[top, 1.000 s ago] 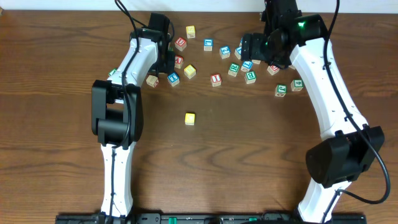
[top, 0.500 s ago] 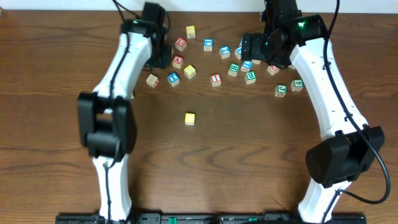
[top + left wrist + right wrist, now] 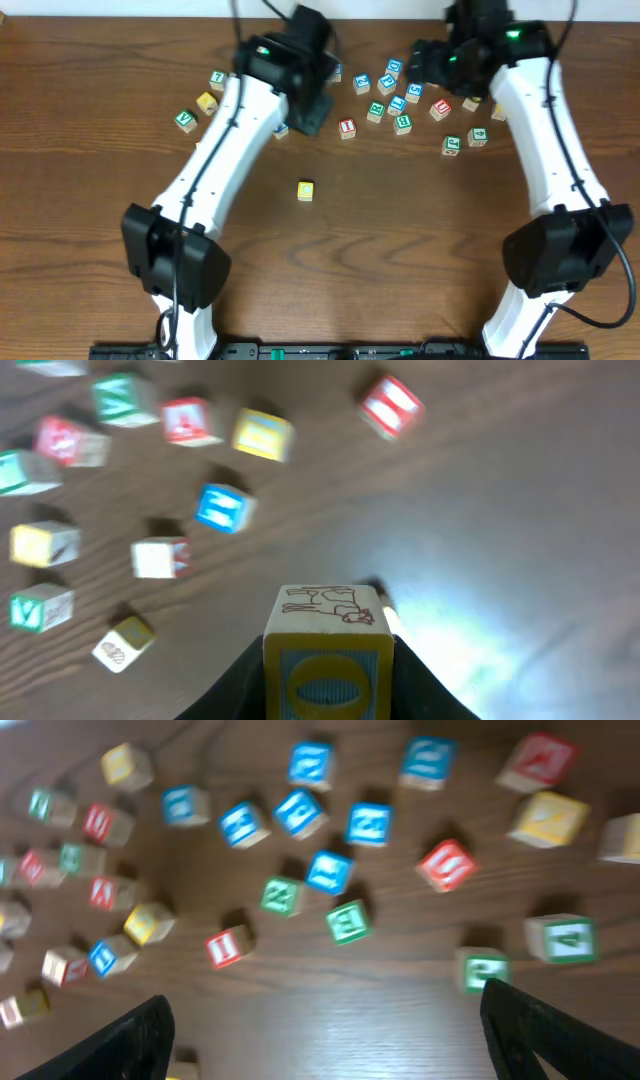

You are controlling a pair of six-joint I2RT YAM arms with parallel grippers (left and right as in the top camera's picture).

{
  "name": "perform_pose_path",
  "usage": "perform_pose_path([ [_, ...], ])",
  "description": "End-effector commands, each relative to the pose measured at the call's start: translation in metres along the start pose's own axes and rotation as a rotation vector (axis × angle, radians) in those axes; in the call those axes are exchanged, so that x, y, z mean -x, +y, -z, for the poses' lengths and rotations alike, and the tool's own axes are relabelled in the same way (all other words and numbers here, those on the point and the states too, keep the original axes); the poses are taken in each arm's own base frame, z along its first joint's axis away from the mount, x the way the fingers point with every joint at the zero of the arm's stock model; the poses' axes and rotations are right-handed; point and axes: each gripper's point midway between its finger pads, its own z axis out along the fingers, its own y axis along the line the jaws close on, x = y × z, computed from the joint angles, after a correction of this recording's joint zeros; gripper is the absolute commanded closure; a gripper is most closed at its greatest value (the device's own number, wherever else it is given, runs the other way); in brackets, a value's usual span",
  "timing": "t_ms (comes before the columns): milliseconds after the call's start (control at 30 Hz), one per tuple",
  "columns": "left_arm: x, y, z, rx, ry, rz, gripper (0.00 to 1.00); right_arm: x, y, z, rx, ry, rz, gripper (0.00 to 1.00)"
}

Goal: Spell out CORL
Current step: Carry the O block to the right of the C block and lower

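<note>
Wood grain fills most of my screens, with the table (image 3: 400, 250) running dark brown under both arms. My left claw (image 3: 310, 108) is clamped on the O block (image 3: 328, 660). Its fingers (image 3: 232, 688) press the two sides, a yellow ring on a blue-striped face points at the wrist camera, and a line drawing of an animal is on the top face. The block's underside is well clear of the wood. Beyond the block and off to its left lie several loose blocks, among them a blue one (image 3: 222, 507) and a red one (image 3: 392, 405), all blurred. On the overhead view a lone yellow block (image 3: 305, 190) sits by itself on the base side of the left claw, well apart from it. My right claw (image 3: 432, 62) hangs over the far side of the table with its fingers (image 3: 135, 1040) spread wide and nothing between them. The scattered blocks (image 3: 330, 870) lie ahead of that open claw, blue, green, red and yellow faces mixed. A green block with a 4 (image 3: 565, 938) lies to the right, and a red block (image 3: 228, 946) sits closer in, left of centre. Their letters are too smeared for me to read.
</note>
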Motion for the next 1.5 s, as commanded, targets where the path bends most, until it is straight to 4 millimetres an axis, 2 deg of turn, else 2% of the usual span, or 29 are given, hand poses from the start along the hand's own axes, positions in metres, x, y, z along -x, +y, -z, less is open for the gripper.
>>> perform_pose_path([
  [0,-0.013,-0.018,-0.013,-0.016,0.062,-0.156,0.72,0.009,-0.027,0.006,-0.004,-0.010,-0.048,0.07],
  [200,-0.045,-0.048,-0.038,-0.070,0.171,-0.456,0.71,0.019,-0.069,0.013,-0.044,-0.026,-0.130,0.07],
  [300,-0.062,-0.066,-0.052,-0.150,0.202,-0.572,0.72,0.021,-0.078,0.015,-0.052,-0.028,-0.147,0.07],
  [433,-0.076,-0.090,-0.069,-0.261,0.191,-0.647,0.72,0.021,-0.079,0.015,-0.054,-0.027,-0.143,0.06],
  [600,-0.073,-0.093,-0.090,-0.250,0.146,-0.651,0.71,0.019,-0.079,0.014,-0.055,-0.021,-0.131,0.06],
  [800,-0.072,-0.094,-0.111,-0.238,0.104,-0.662,0.66,0.015,-0.079,0.014,-0.059,-0.005,-0.134,0.06],
  [1300,-0.086,-0.094,-0.149,-0.261,0.161,-0.710,0.67,0.011,-0.080,0.015,-0.063,0.012,-0.137,0.05],
  [1467,-0.090,-0.091,-0.157,-0.266,0.180,-0.700,0.64,0.011,-0.080,0.015,-0.063,0.012,-0.136,0.05],
])
